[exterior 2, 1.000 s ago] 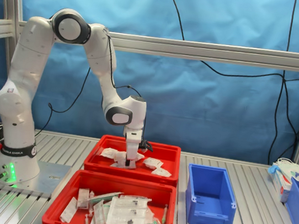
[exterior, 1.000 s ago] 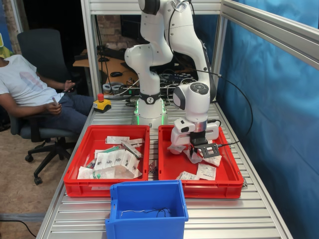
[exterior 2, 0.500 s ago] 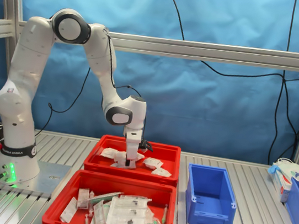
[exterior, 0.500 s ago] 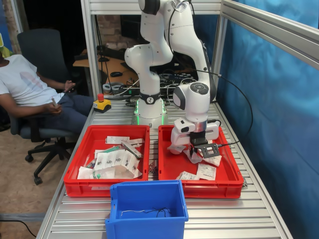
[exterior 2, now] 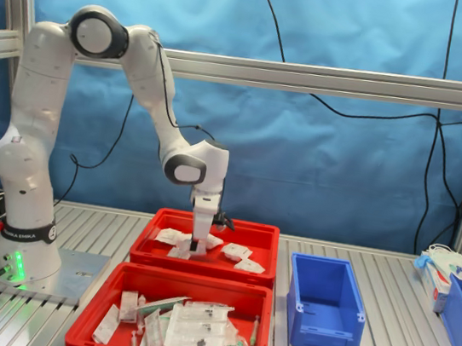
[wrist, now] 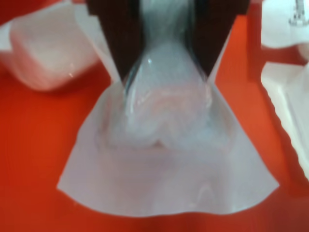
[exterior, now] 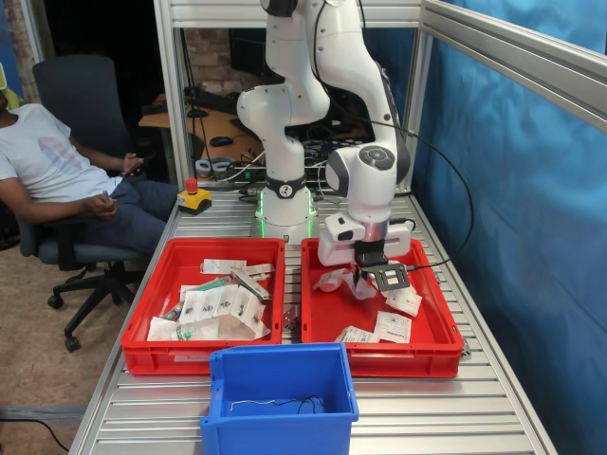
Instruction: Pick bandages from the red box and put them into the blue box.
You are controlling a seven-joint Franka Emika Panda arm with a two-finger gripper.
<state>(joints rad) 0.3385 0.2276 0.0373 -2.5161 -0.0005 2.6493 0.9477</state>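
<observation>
While the gripper point(wrist: 166, 72) is pinching one puffy bandage point(wrist: 166, 159) just above the red box point(exterior: 327, 327) floor, it is needing a straight, steady lift before swinging to the blue box point(exterior: 281, 384).

seated man point(exterior: 57, 180), red-topped button box point(exterior: 193, 198), perhaps emergency stop

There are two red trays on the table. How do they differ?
The red box under the gripper holds a few scattered small white bandages; the other red tray holds a heap of long clear strips and wrappers. The gripper hangs over the first, shut on a bandage; nothing hangs over the second. Both look alike in colour, shape and depth.
</observation>
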